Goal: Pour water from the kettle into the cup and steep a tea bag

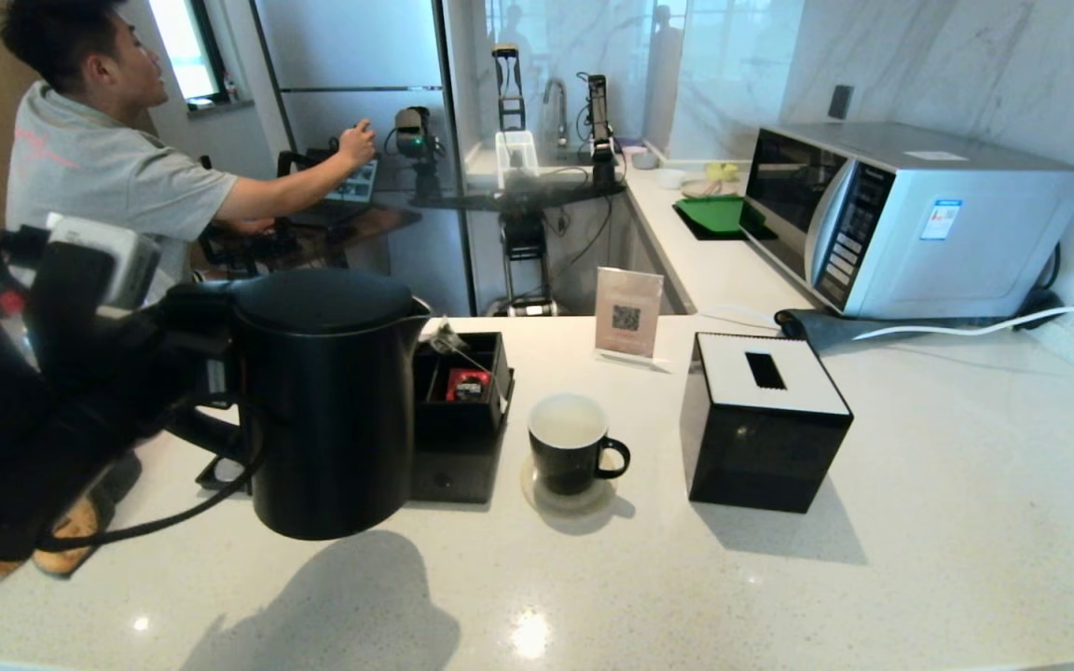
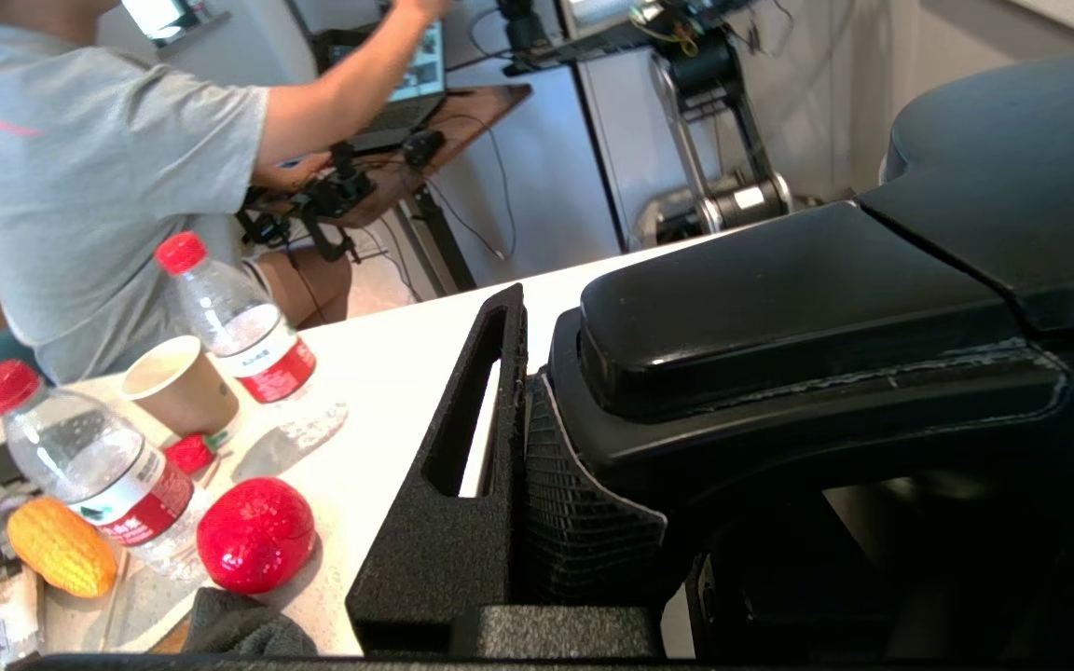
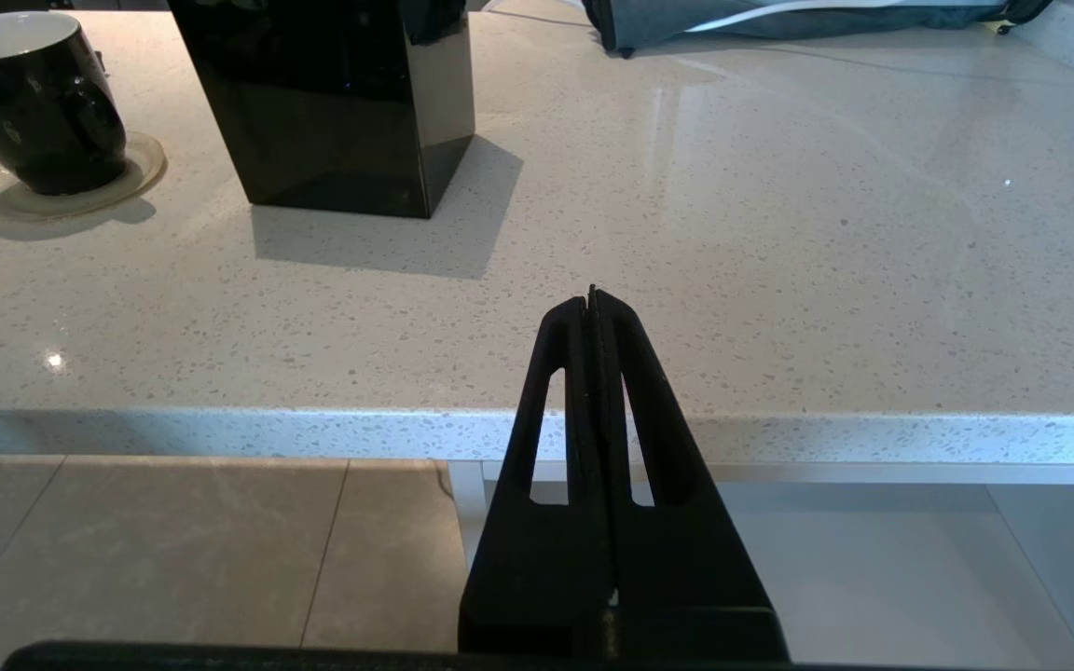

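The tall matte-black kettle (image 1: 332, 410) hangs upright just above the counter, left of the cup, with its shadow on the counter below it. My left gripper (image 1: 190, 365) is shut on the kettle's loop handle (image 2: 779, 317); in the left wrist view one finger (image 2: 490, 391) presses against the handle's side. The glossy black cup (image 1: 570, 447) (image 3: 34, 102) stands on a round coaster (image 1: 546, 501). I cannot tell whether it holds water. A small pale pouch (image 1: 448, 340) at the black organiser's rim looks like the tea bag. My right gripper (image 3: 593, 300) is shut and empty, off the counter's front edge.
A black tissue box (image 1: 765, 433) stands right of the cup, with a QR sign (image 1: 628, 317) and a microwave (image 1: 910, 219) behind. A red packet (image 1: 467, 384) lies in the organiser. Two red-capped bottles (image 2: 239, 326), a paper cup (image 2: 178, 382) and toy food (image 2: 255, 533) crowd the counter's left end. A person (image 1: 108, 158) sits beyond.
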